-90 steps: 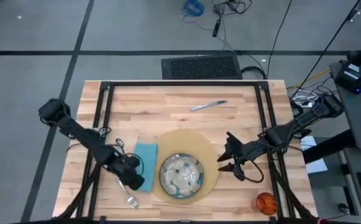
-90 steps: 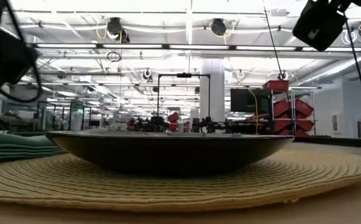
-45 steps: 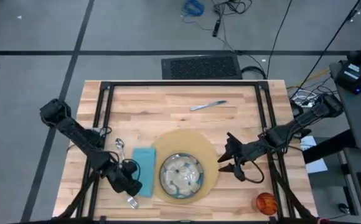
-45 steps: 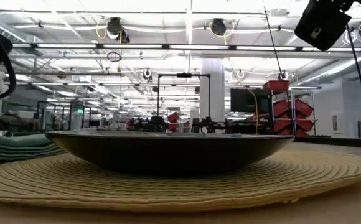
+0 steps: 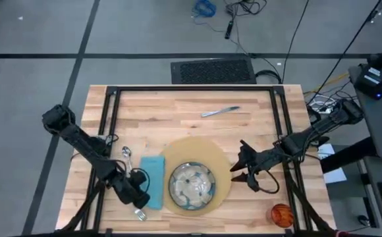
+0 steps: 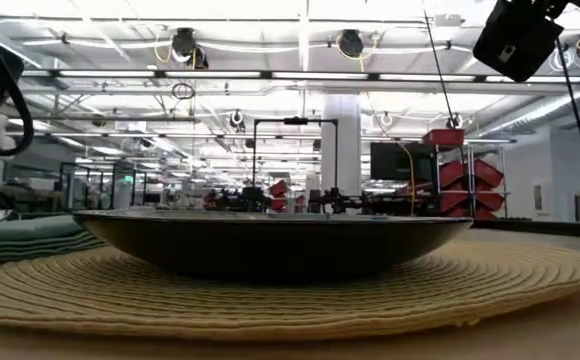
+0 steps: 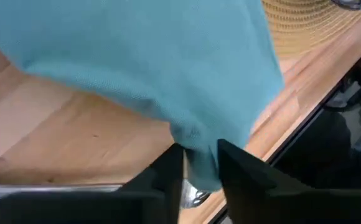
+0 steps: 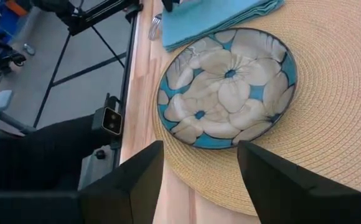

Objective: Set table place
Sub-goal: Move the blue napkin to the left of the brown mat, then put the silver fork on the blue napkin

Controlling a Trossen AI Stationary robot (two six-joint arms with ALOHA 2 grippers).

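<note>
A teal napkin (image 5: 154, 182) lies on the table (image 5: 178, 112) just left of the round tan placemat (image 5: 211, 155), which bears the flowered blue dish (image 5: 191, 185). My left gripper (image 5: 139, 195) is shut on the napkin's near left part. A fork (image 5: 139, 212) lies at the near edge beside that gripper, and a spoon (image 5: 126, 153) lies farther back. The knife (image 5: 220, 111) lies toward the far edge. The orange cup (image 5: 281, 214) stands at the near right. My right gripper (image 5: 236, 171) hangs open at the placemat's right rim, touching nothing. My left gripper pinches the napkin's near left corner (image 7: 196, 142) between its two fingers (image 7: 168, 177). How many layers it has does not show. The fingers come slanting down from the table's left. The napkin's other part lies spread on the table beside the placemat (image 7: 305, 22).
Black frame bars (image 5: 110, 125) run along the table's left, right and far sides. Bare wood lies between the knife and the placemat. In the right wrist view the dish (image 8: 227, 87) and the napkin (image 8: 211, 15) lie ahead of the open fingers.
My left gripper has moved toward the table's near edge, staying shut on the napkin. The napkin has slid along the table the same way and now lies lower beside the dish. For the last half second it has kept still.
</note>
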